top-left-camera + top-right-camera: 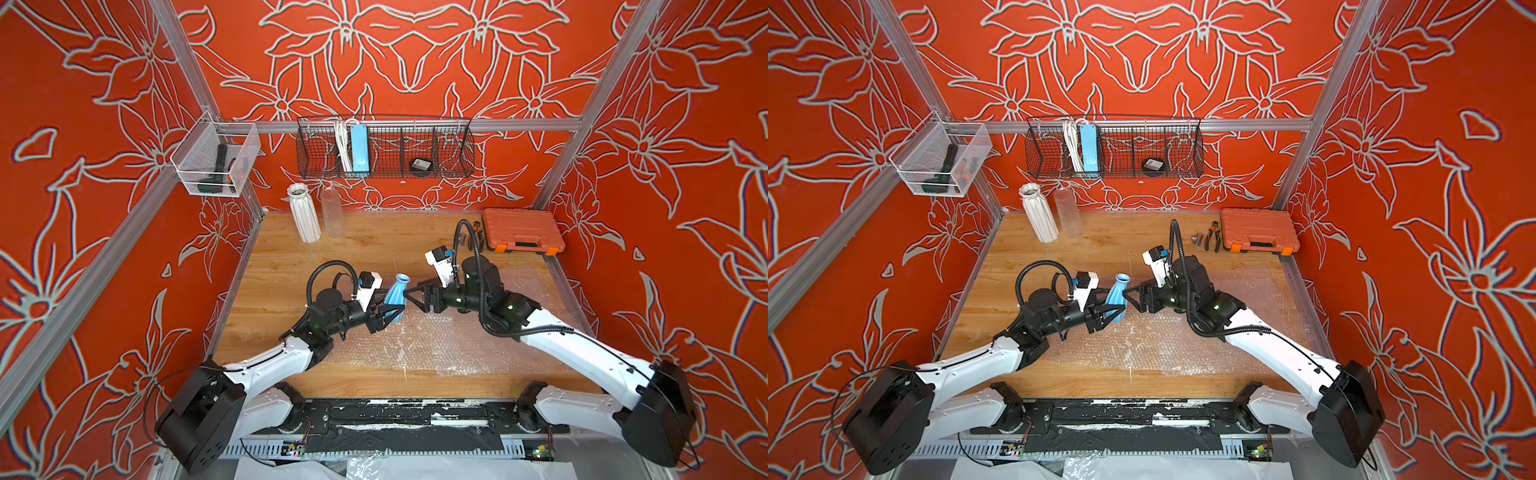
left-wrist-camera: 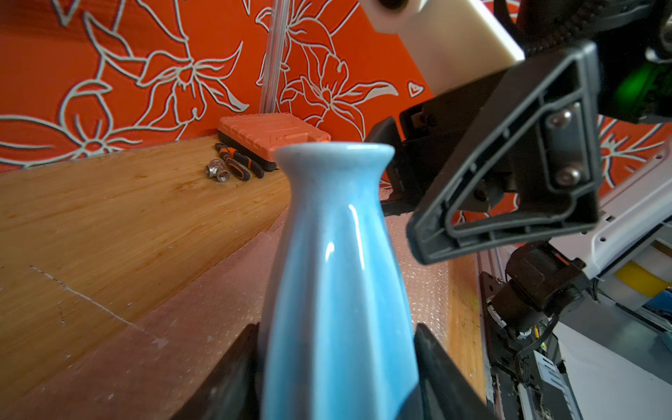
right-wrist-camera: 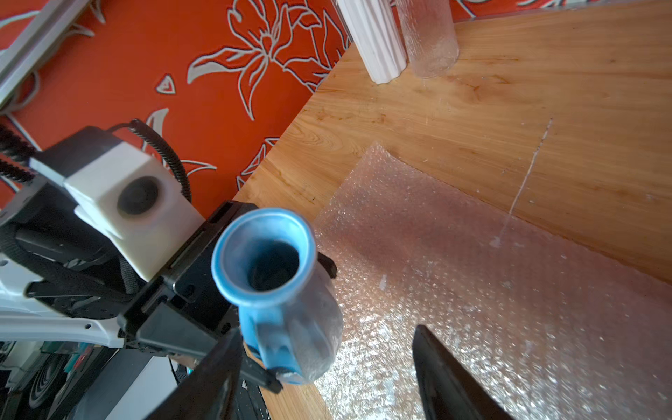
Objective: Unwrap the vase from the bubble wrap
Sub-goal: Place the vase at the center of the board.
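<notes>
A glossy blue vase (image 1: 395,296) (image 1: 1116,296) (image 2: 338,272) (image 3: 276,283) hangs bare and tilted over the left end of the bubble wrap. My left gripper (image 1: 388,313) (image 1: 1111,313) (image 2: 336,329) is shut on its lower body, a finger pressed to each side. My right gripper (image 1: 411,289) (image 1: 1128,291) (image 3: 327,331) is open right beside the vase's neck; the vase sits close to one finger with a wide gap to the other. The bubble wrap (image 1: 436,345) (image 1: 1163,345) (image 3: 472,291) lies spread flat on the wooden table below.
A white ribbed vase (image 1: 304,214) and a clear glass one (image 1: 332,212) stand at the back left. An orange tool case (image 1: 523,230), pliers (image 1: 1213,236) and metal fittings (image 2: 217,172) lie at the back right. A wire basket (image 1: 384,174) hangs on the rear wall.
</notes>
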Tool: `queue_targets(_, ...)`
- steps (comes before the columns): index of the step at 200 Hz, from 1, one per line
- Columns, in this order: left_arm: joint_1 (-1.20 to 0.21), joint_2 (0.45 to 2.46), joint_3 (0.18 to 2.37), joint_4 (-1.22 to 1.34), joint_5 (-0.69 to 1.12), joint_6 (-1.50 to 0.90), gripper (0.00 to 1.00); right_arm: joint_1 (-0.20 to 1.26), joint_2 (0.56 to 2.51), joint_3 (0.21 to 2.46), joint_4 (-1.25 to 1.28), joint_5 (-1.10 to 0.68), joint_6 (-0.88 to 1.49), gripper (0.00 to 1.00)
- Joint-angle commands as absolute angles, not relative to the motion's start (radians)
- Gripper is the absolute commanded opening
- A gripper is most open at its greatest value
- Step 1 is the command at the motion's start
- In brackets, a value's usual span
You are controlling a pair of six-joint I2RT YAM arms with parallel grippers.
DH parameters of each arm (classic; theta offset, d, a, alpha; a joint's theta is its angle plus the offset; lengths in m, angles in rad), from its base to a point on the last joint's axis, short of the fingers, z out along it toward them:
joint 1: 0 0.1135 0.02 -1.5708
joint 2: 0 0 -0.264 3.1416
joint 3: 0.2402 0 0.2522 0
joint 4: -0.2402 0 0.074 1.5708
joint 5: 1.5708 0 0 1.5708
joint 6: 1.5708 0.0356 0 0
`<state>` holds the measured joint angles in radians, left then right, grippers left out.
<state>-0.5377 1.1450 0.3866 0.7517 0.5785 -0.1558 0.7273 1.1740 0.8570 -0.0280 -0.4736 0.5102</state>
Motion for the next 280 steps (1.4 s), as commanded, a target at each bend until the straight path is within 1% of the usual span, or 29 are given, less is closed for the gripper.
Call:
queue_targets(1,-0.545,1.132,0.403,0.834,0.615,-0.164,0.52,0.735,1.185,0.890,0.058,-0.543,0.519,0.74)
queue_targets(27,-0.555,1.135,0.411,0.853,0.624,-0.186,0.52,0.741,1.199,0.890,0.092,-0.547,0.528,0.73)
queue_targets(54,-0.570,1.148,0.415,0.890,0.624,-0.220,0.52,0.748,1.227,0.904,0.130,-0.558,0.547,0.67)
queue_targets(89,-0.575,1.170,0.419,0.915,0.600,-0.260,0.53,0.764,1.257,0.928,0.142,-0.565,0.547,0.54)
queue_targets(122,-0.577,1.179,0.417,0.929,0.574,-0.280,0.53,0.777,1.262,0.925,0.164,-0.554,0.549,0.44)
queue_targets(145,-0.577,1.185,0.420,0.928,0.575,-0.286,0.54,0.782,1.268,0.926,0.161,-0.539,0.545,0.33)
queue_targets(163,-0.578,1.191,0.428,0.921,0.578,-0.289,0.54,0.786,1.271,0.931,0.155,-0.530,0.538,0.28)
queue_targets(196,-0.578,1.215,0.450,0.892,0.601,-0.294,0.58,0.792,1.273,0.939,0.133,-0.504,0.517,0.26)
queue_targets(208,-0.578,1.227,0.461,0.878,0.606,-0.302,0.62,0.795,1.276,0.943,0.123,-0.498,0.510,0.26)
queue_targets(218,-0.578,1.237,0.470,0.869,0.609,-0.311,0.64,0.796,1.279,0.946,0.116,-0.497,0.506,0.26)
queue_targets(249,-0.578,1.273,0.502,0.829,0.612,-0.325,0.66,0.806,1.281,0.951,0.105,-0.484,0.495,0.25)
queue_targets(280,-0.578,1.298,0.530,0.782,0.618,-0.310,0.65,0.810,1.278,0.959,0.076,-0.466,0.476,0.25)
